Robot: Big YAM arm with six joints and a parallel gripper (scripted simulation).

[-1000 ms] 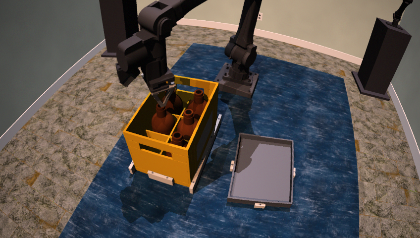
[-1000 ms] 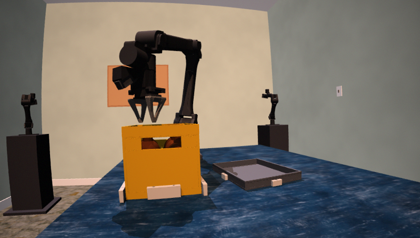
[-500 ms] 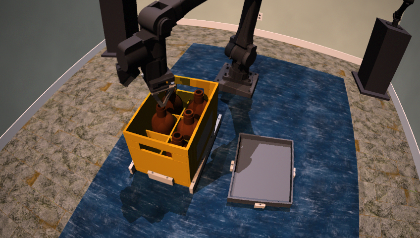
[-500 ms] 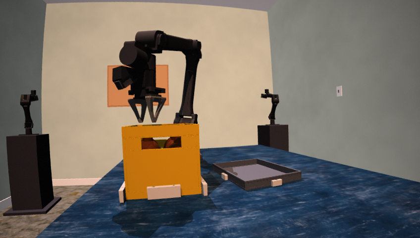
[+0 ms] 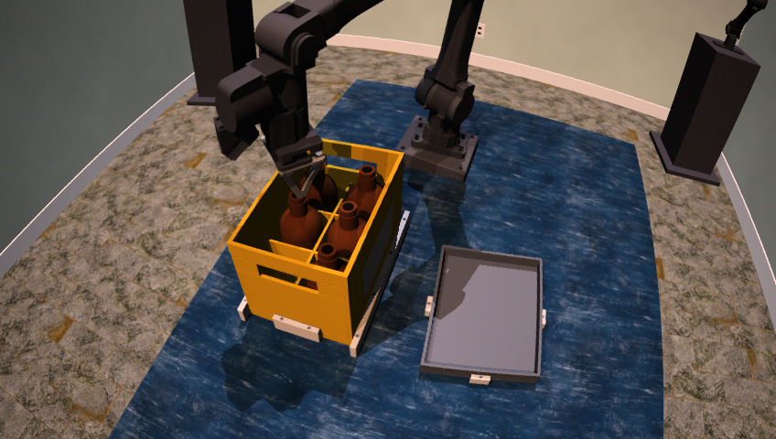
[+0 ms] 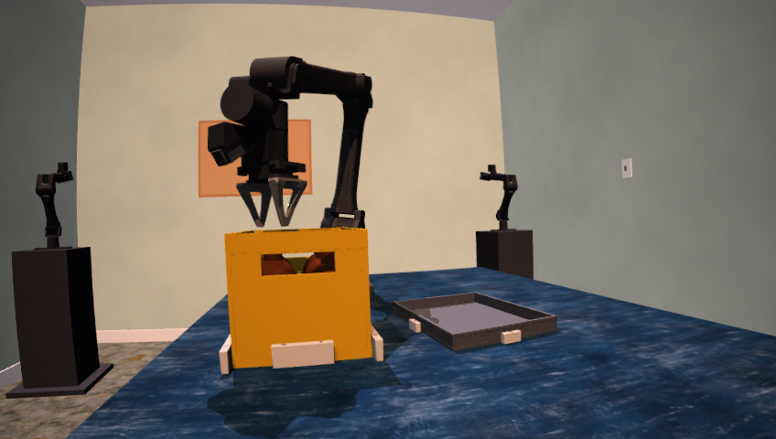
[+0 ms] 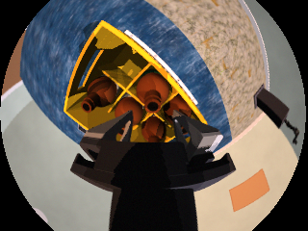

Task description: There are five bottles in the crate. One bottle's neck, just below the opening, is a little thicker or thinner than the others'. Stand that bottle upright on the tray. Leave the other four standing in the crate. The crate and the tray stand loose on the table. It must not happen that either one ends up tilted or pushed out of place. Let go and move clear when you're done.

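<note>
— What do you see in the most left part?
— There is the yellow crate (image 5: 296,310) (image 6: 299,310) (image 7: 151,63). Inside, going to the right in the top view, I first find the left bottle (image 5: 298,222) (image 6: 276,266) (image 7: 153,88).
— And the gripper (image 5: 301,194) (image 6: 272,225) (image 7: 152,114)?
— It hangs above the crate, pointing down. Its two fingers are spread apart, and they pinch nothing.
— Which bottles follow?
— The rear left bottle (image 5: 321,190) (image 7: 179,107), partly hidden, then the front bottle (image 5: 328,260) (image 6: 321,264) (image 7: 102,91), the middle bottle (image 5: 346,232) (image 7: 128,109) and the rear right bottle (image 5: 365,190) (image 7: 153,129).
— So where is the bottle with the different neck?
— It is in the crate, because all five are standing there. Which one it is, I cannot tell.
— And more to the right?
— The grey tray (image 5: 481,373) (image 6: 506,330) lies flat on the blue table top (image 5: 593,272) (image 6: 587,375) (image 7: 53,43), apart from the crate.
</note>
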